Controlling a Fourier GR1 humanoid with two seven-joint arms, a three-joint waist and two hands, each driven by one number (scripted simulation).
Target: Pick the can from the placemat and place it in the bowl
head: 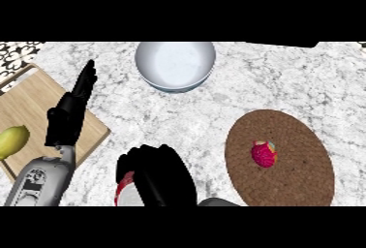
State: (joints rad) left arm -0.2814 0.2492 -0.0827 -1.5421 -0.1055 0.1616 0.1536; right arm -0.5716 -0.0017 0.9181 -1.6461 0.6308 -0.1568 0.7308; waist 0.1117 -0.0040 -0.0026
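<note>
Can (126,189) sits nearest you, red and white, with your right hand's (160,174) fingers curled round it, already off the brown placemat (286,160) to the right. Your left hand (71,109) rests left with fingers straight, holding nothing. You're mid-carry, I judge; next, travel far to the bowl (175,63) and release inside.

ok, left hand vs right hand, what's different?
Left hand has straight fingers and holds nothing; right hand is curled round the red-and-white can. Left hand sits at the cutting board's edge; right hand is over the counter, beside the placemat. Both are black.
</note>
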